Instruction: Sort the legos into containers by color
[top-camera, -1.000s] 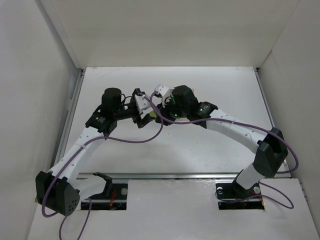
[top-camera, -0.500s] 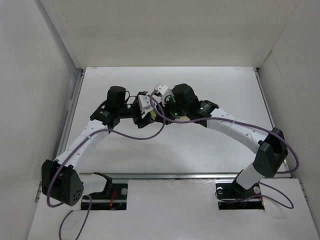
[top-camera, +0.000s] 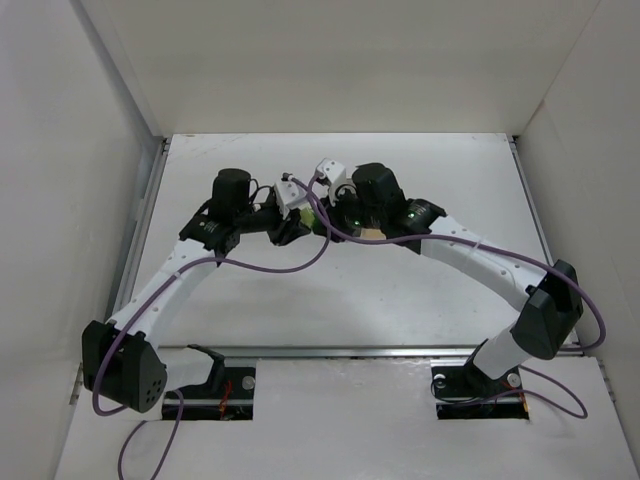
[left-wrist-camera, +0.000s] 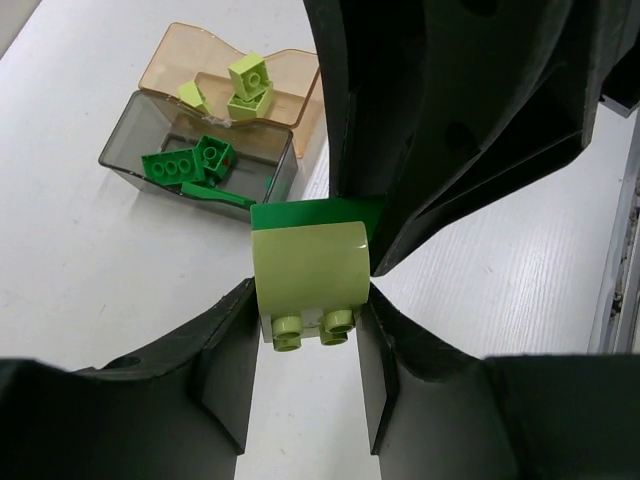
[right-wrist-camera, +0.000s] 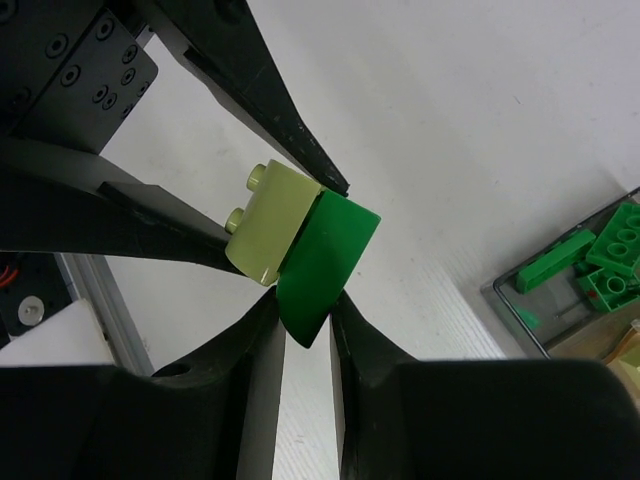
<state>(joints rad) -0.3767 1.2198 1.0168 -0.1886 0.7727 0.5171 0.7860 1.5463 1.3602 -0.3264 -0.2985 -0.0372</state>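
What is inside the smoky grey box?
Several dark green bricks lie in the grey box, piled against one another. How many there are I cannot tell, because they overlap and hide each other.

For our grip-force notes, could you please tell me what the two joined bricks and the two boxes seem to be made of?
The pale yellow-green brick and dark green brick: likely moulded plastic, smooth with soft sheen. The grey box and orange box: probably thin translucent plastic; contents show through the walls.

readable text: none | labels, brands: none | numbers, signs: none | views checked: top external, left wrist, right wrist, nothing legible in any
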